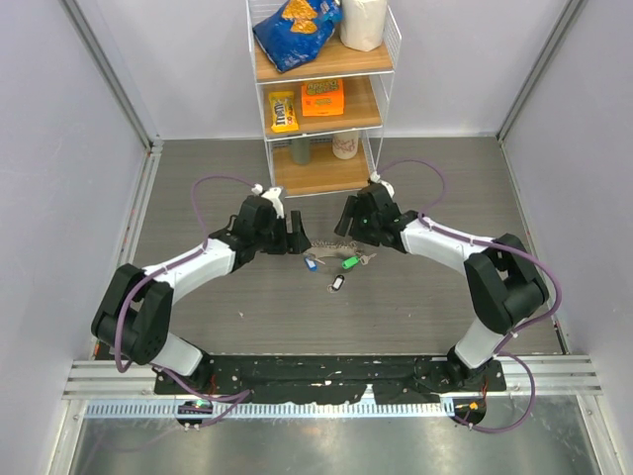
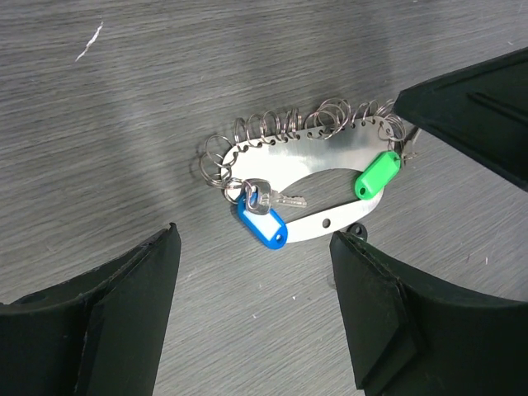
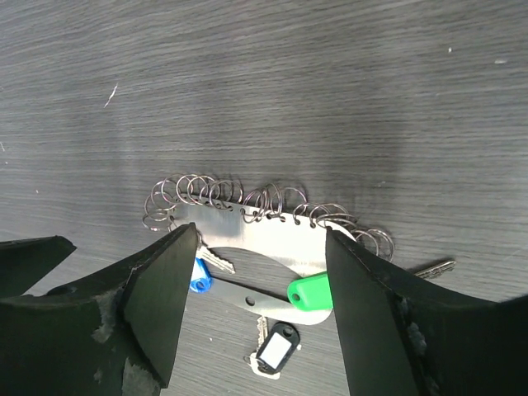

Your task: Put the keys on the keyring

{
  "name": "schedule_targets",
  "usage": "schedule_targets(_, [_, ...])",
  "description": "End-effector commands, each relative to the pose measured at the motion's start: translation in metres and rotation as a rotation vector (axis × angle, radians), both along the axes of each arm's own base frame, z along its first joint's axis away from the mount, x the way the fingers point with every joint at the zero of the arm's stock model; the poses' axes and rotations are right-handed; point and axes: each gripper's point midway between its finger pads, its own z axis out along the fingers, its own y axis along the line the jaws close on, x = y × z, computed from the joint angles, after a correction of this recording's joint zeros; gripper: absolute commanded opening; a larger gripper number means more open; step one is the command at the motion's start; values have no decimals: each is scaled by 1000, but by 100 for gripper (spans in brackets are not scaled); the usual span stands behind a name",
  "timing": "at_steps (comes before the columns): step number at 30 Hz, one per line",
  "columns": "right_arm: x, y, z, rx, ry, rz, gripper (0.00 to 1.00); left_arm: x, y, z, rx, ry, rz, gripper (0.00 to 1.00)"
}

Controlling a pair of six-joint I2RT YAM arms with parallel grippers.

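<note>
The keyring point(image 2: 330, 153) is a flat silvery crescent plate with a row of small wire rings along its far edge; it lies on the table point(image 1: 336, 245) point(image 3: 272, 233). A blue-tagged key point(image 2: 262, 224) point(image 3: 199, 276) lies at its left end by a small ring. A green-tagged key point(image 2: 377, 175) point(image 3: 311, 292) lies at its right end. A black-and-white tagged key point(image 3: 276, 349) point(image 1: 337, 283) lies loose just in front. My left gripper point(image 2: 256, 239) point(image 1: 294, 236) is open and empty over the blue key. My right gripper point(image 3: 260, 235) point(image 1: 346, 223) is open and empty above the plate's far edge.
A bare metal key point(image 3: 435, 267) lies right of the keyring. A wire shelf point(image 1: 321, 94) with snack bags, boxes and jars stands at the back, close behind both grippers. The right gripper's finger point(image 2: 470, 107) shows in the left wrist view.
</note>
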Motion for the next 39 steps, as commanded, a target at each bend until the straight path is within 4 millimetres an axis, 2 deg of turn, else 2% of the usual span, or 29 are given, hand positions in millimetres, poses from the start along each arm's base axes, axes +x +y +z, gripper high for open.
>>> schedule_targets(1, [3,1,2,39,-5,-69,69,11,-9,26,-62,-94,-23,80])
schedule_targets(8, [0,-2,-19,34,48,-118,64,9,-8,25,-59,-91,-28,80])
schedule_targets(24, [5,-16,-42,22,129,-205,63,8,-9,22,-54,-81,-37,81])
schedule_targets(32, [12,-27,-48,30,140,-236,52,8,-9,20,-48,-79,-39,81])
schedule_targets(39, [8,-29,-51,35,148,-231,44,9,-10,18,-48,-71,-41,82])
